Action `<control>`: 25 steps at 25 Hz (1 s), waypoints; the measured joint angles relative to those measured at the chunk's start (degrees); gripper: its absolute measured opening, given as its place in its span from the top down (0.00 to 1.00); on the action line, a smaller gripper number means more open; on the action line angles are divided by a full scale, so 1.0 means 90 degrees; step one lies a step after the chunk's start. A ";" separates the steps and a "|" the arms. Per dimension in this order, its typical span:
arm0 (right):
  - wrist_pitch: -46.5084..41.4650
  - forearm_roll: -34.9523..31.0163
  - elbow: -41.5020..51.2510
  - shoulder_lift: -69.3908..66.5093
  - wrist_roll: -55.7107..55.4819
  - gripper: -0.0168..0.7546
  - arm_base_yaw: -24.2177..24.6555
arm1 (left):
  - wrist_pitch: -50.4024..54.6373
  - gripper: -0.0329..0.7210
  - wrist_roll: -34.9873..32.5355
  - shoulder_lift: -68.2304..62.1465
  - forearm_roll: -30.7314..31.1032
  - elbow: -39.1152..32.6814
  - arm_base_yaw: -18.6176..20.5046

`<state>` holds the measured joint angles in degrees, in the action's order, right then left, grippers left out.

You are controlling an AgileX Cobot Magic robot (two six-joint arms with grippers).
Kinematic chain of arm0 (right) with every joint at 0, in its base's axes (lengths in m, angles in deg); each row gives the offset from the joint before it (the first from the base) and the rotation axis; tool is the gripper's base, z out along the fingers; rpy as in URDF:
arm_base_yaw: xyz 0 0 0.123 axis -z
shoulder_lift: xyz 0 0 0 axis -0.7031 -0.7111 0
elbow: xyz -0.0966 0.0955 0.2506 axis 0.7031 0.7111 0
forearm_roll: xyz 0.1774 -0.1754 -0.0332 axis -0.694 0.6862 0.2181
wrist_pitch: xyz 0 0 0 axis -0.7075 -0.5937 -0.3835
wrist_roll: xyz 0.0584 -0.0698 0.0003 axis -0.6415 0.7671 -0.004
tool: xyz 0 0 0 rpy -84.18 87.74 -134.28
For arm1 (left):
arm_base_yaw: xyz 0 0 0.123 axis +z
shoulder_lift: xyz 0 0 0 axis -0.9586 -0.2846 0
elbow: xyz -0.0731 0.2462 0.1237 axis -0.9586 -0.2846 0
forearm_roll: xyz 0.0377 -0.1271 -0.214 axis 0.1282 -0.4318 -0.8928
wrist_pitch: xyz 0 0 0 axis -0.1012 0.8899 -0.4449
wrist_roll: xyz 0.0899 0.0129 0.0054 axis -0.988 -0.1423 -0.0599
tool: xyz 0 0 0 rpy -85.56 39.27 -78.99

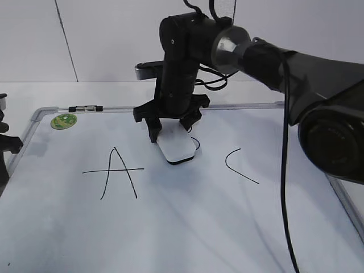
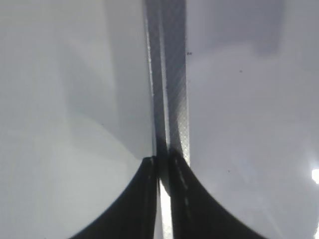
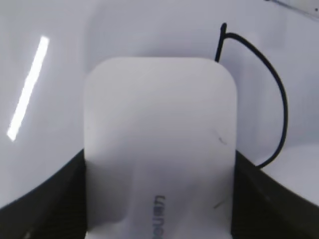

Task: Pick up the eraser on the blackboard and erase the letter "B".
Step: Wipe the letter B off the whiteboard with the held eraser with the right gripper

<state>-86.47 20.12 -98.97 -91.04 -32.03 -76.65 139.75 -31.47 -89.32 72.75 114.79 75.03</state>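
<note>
The white eraser [image 1: 176, 147] lies flat on the whiteboard [image 1: 187, 227], between the letters "A" and "C". My right gripper [image 1: 168, 128] is shut on the eraser [image 3: 159, 149], with a finger on each long side. The eraser covers most of the letter "B" [image 1: 197, 143]. Only a black loop of the "B" [image 3: 276, 99] shows to the eraser's right. My left gripper [image 1: 5, 145] sits at the board's left edge. In the left wrist view its fingers [image 2: 163, 164] are nearly together over the board's metal frame [image 2: 169, 74], holding nothing.
The crossed "A" [image 1: 116, 170] is left of the eraser and the open "C" [image 1: 239, 166] is right of it. A round green sticker [image 1: 63, 120] and a small clip [image 1: 85, 107] sit at the board's top left. The right arm's cable [image 1: 287, 187] hangs over the board.
</note>
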 joint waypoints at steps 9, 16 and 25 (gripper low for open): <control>0.0131 0.0588 -0.0015 -0.0029 -0.0174 0.26 -0.0045 | -0.0023 0.90 0.0000 0.0000 -0.0038 0.0000 0.0000; 0.0350 0.0858 -0.0015 -0.0047 -0.0232 0.26 0.0394 | -0.0023 0.90 0.0000 0.0000 -0.0047 0.0000 0.0000; 0.0365 0.0725 -0.0015 -0.0047 -0.0246 0.26 0.0826 | -0.0036 0.90 0.0000 0.0000 -0.0163 0.0000 0.0000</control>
<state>-83.19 26.64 -99.11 -91.46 -34.24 -69.21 139.43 -31.47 -89.32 71.28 114.79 75.03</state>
